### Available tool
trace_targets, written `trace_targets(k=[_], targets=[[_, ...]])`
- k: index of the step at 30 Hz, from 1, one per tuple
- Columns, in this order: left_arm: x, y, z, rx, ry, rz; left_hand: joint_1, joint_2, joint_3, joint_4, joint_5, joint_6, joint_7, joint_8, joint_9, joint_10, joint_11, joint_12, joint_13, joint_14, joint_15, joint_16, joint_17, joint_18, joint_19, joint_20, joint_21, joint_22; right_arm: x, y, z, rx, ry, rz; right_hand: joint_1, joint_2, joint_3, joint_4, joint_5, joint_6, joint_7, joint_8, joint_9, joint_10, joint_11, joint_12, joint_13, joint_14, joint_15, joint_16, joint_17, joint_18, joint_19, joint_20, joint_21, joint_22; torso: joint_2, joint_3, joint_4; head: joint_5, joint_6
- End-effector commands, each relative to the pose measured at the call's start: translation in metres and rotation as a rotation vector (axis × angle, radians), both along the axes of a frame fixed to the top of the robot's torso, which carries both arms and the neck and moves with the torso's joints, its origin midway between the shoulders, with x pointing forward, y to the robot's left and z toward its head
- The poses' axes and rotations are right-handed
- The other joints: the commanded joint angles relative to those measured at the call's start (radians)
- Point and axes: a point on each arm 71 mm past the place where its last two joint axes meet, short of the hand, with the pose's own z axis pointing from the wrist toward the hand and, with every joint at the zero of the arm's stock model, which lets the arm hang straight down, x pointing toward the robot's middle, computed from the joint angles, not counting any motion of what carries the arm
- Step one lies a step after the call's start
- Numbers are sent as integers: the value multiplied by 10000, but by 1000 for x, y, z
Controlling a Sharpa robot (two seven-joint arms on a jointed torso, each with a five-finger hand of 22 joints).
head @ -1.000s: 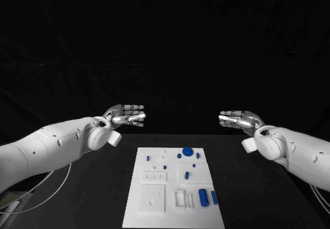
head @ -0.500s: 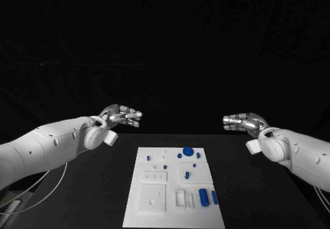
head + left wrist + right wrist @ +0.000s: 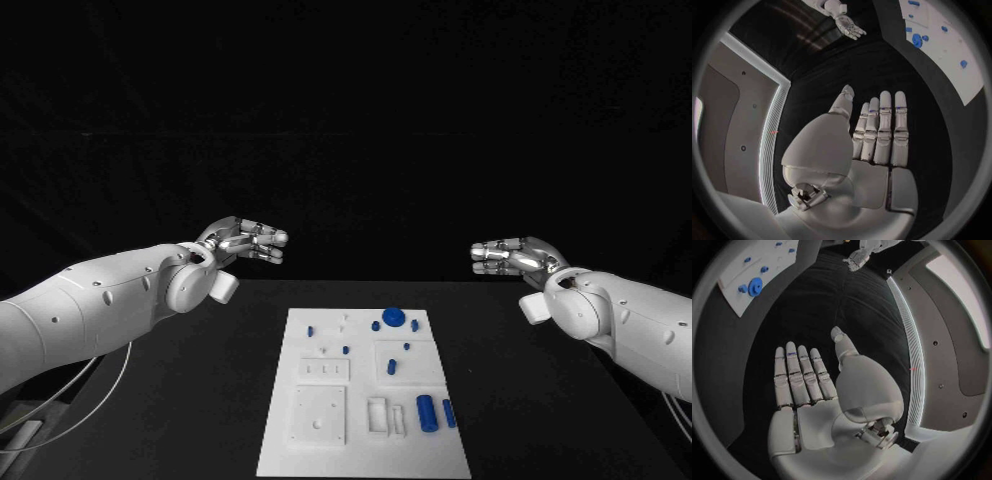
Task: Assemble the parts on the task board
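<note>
The white task board (image 3: 364,395) lies in the middle of the black table. Several small blue parts sit on it, among them a round blue disc (image 3: 392,317) near its far edge and a blue cylinder (image 3: 427,411) near its front right. My left hand (image 3: 248,243) hovers above the table beyond the board's far left corner, fingers straight and empty (image 3: 873,135). My right hand (image 3: 508,254) hovers beyond the far right corner, likewise flat and empty (image 3: 807,380). Both hands are well clear of the board.
White recessed blocks (image 3: 320,410) and slots stand on the board's near half. Bare black table (image 3: 188,400) runs along both sides of the board. A cable (image 3: 72,400) hangs under my left arm.
Both hands have drawn outward and slightly back from the board; the left hand moved left, the right hand moved right. Nothing on the board has moved.
</note>
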Motion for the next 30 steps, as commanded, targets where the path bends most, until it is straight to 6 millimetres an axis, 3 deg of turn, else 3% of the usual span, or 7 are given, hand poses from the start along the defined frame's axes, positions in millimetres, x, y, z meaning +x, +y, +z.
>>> trace_targets(k=[1, 4, 11, 15, 21, 24, 30], targets=[[1, -4, 3, -266, -165, 0, -89, -284, 183, 68, -78, -394, 57, -53, -414, -718, 273, -132, -5, -367, 371, -1365, -347, 444, -253, 453, -301, -215, 0, 3, 1, 136, -107, 199, 52, -52, -5, 81, 22, -84, 11, 26, -14, -56, 7, 22, -3, -69, 19, 43, -11, 111, 196, 43, -2, 25, -3, -8, -5, 17, -11], [1, -7, 2, -316, -145, -60, -52, -686, 714, 430, -95, -776, 80, 15, -900, -1386, 463, -175, -14, -526, 665, -2727, -354, 760, -535, 846, -653, -494, 0, 4, 1, 148, -115, 215, 39, -67, -13, 116, -27, -270, 2, 14, -32, -87, 20, 20, -3, -87, 34, 42, -12, 115, 182, 53, -21, 25, -4, -5, 0, 17, -13], [1, -11, 2, -363, -129, -123, 286, -1314, 1153, 1280, -98, -2054, 40, -21, -975, -2418, 582, -191, -22, -1598, 970, -2756, -401, 917, -1007, 1193, -1167, -536, 1, 5, 1, 179, -120, 235, 15, -106, -35, 227, -104, -466, -5, 9, -41, -194, 51, 18, -3, -203, 55, 41, -15, 121, 94, 91, -56, 23, -3, -4, -14, 22, -12], [1, -13, 2, -374, -150, -124, 634, -1567, 1172, 1932, -92, -2267, 10, 22, -984, -3519, 617, -261, -91, -2391, 990, -2790, -446, 928, -1158, 1271, -1363, -527, 1, 7, 1, 196, -121, 261, 18, -134, -27, 304, -124, -531, -5, 6, -43, -249, 67, 20, -3, -268, 68, 41, -17, 134, -104, 122, -65, 16, -1, -2, -9, 19, -20], [1, -14, 3, -377, -197, -90, 417, -1182, 1068, 1356, -81, -1760, 118, 107, -964, -1958, 594, -218, -37, -808, 764, -2724, -395, 790, -741, 1003, -1135, -488, 1, 9, 1, 204, -121, 299, 51, -143, -12, 358, -125, -523, 14, 9, -43, -245, 69, 23, -3, -266, 87, 44, -16, 157, -165, 133, -55, 14, 1, -4, -7, 24, -21], [2, -14, 3, -360, -224, -32, 183, -748, 833, 751, -60, -1156, 67, 121, -928, -1208, 393, -171, -40, -72, 521, -2504, -366, 618, -402, 720, -909, -463, 1, 9, 0, 200, -116, 278, 89, -130, 12, 348, -97, -445, 35, 16, -36, -218, 64, 26, -2, -225, 110, 46, -14, 156, -45, 120, -36, 24, 1, -2, -5, 28, -18], [3, -9, 3, -269, -245, 139, 197, -316, 659, 336, 124, 26, -60, 316, -821, 12, -3, 5, -33, 831, 72, -1836, -333, 473, 247, 285, -484, -331, 1, 7, 0, 169, -97, 195, 198, -1, 306, 120, -50, -92, 44, 19, -28, -68, 24, 19, -5, -84, 102, 44, -10, 122, 132, 62, -20, 26, -1, 0, -8, 11, -36]])
